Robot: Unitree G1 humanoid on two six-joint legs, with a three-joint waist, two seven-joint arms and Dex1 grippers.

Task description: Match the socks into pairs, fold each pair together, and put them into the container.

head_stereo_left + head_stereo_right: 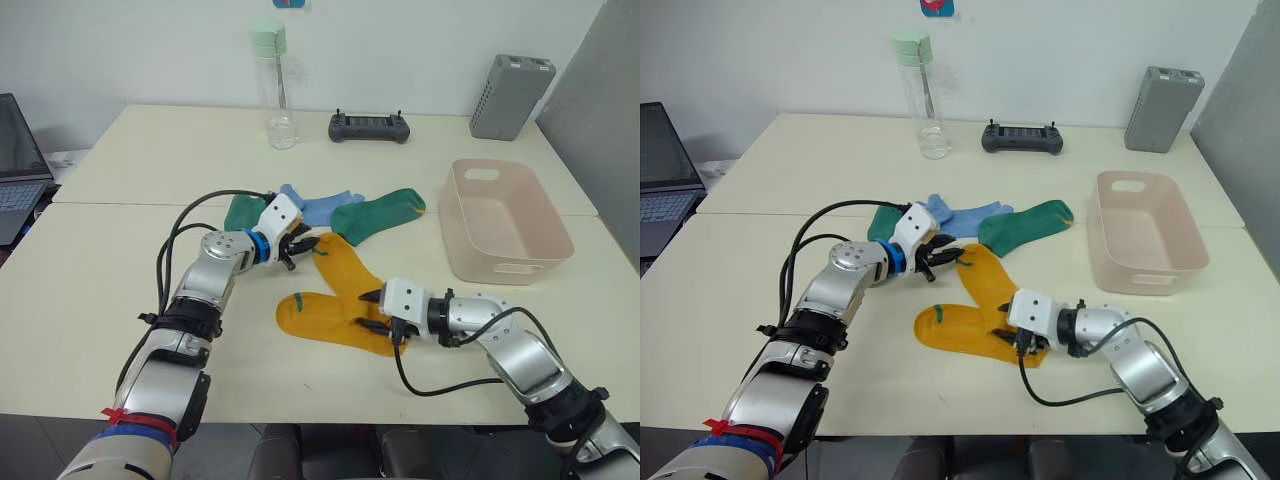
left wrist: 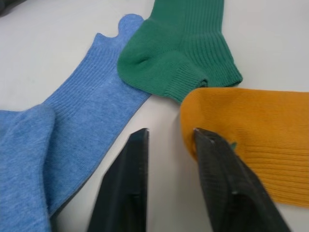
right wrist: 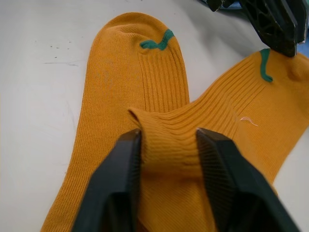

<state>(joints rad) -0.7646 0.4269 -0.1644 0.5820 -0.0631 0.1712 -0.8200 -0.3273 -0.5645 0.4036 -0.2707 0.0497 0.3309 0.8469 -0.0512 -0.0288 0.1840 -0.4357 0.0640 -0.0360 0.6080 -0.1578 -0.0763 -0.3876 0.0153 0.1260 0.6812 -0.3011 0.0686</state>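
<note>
Pale table [image 1: 120, 290]: right gripper [image 3: 169, 145] closing on ribbed mustard socks [image 1: 345, 290]; left gripper [image 2: 169, 137] spread beside green-trimmed edge.

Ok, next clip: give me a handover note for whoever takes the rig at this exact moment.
Left gripper: open, low over the table, one finger touching the toe of the far yellow sock.
Right gripper: fingers either side of a raised fold of yellow sock; closing on it.
Near yellow sock lies flat, overlapping the far one.
Blue socks and green socks lie loose behind, overlapping.
Container: empty, to the right.
Done: no pair folded or stored.
Left: fold yellow pair, then blue and green, put all in container.
</note>
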